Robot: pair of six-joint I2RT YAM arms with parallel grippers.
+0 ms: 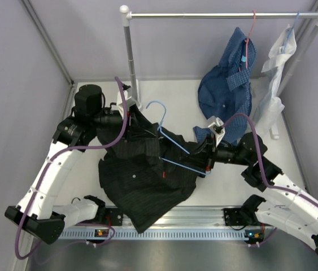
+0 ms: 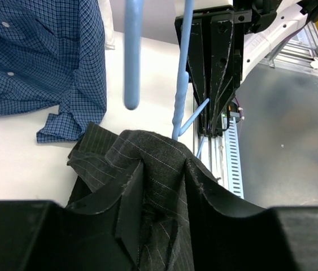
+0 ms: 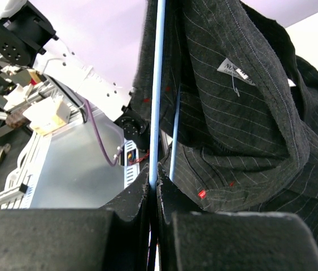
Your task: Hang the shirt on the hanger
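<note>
Across the white counter [image 1: 170, 93] from me stands a clothes rail [image 1: 204, 15] on white posts. A blue checked shirt [image 1: 226, 90] hangs from it on a thin red-pink hanger [image 1: 253, 28], its lower end lying on the counter. A white garment [image 1: 274, 79] hangs near the rail's right end. A slotted metal strip [image 1: 204, 217] runs along my near edge.
</note>
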